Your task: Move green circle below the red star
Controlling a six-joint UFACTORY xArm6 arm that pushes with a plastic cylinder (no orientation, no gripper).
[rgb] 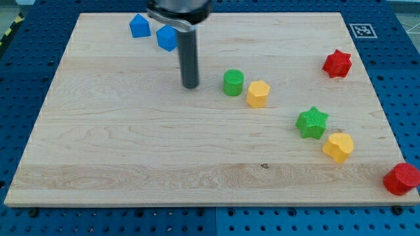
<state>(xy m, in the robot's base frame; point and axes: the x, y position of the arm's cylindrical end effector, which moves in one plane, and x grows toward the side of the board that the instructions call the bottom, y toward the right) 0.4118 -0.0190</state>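
The green circle stands near the board's middle, a little above centre, with a yellow hexagon close to it at its lower right. The red star sits at the view's right, near the board's right edge, with bare board below it. My tip rests on the board just to the left of the green circle, a short gap apart, at about the same height in the view.
A green star and a yellow heart lie at the lower right. A red cylinder sits at the board's bottom right corner. Two blue blocks lie at the top left. A marker tag is at the top right.
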